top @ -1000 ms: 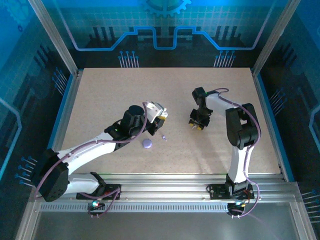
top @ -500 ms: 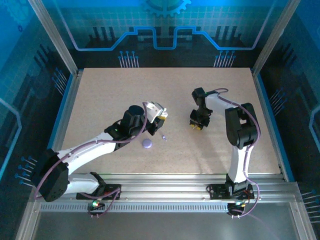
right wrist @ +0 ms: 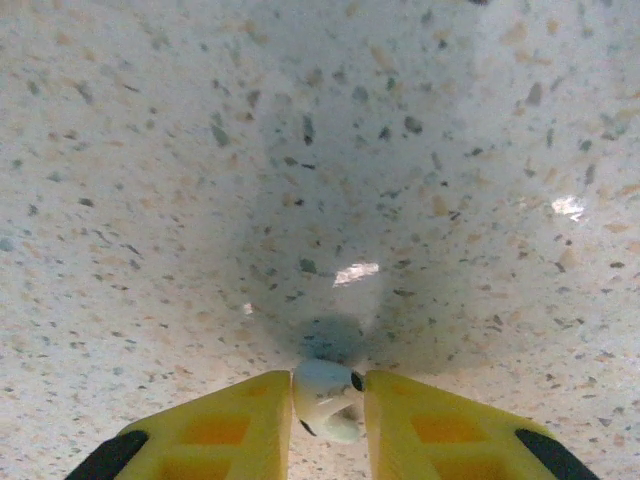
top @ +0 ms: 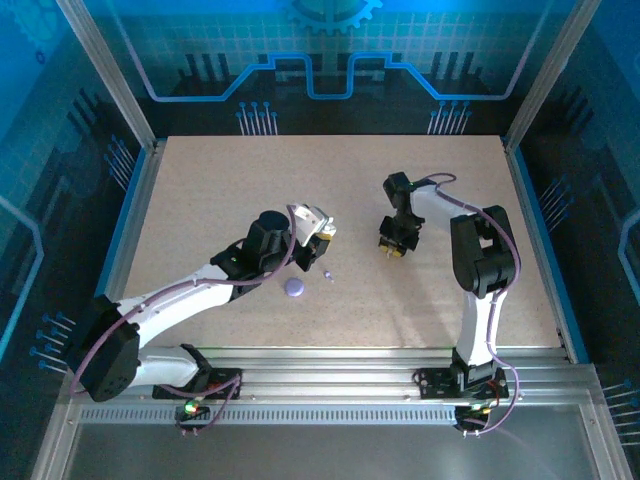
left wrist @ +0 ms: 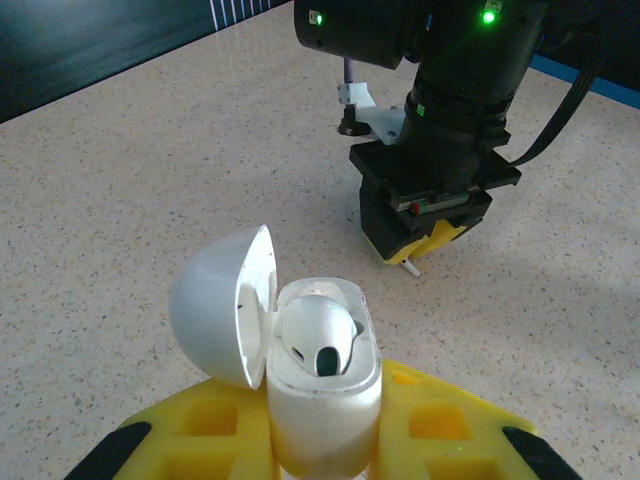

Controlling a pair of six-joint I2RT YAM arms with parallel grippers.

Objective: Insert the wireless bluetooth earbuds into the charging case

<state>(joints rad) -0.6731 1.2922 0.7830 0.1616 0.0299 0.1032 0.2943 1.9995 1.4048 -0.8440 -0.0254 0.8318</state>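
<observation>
We see left gripper (left wrist: 322,440) clamped on the open charging case (left wrist: 322,395), seated earbud (left wrist: 318,342) inside, and at its 3 o'clock right gripper (top: 392,246) pinching a loose earbud (right wrist: 322,390).

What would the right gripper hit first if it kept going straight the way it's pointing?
Most likely the tabletop: the right gripper, shut on a white earbud, points down at the speckled surface, its shadow just ahead. The gap is hard to judge.
</observation>
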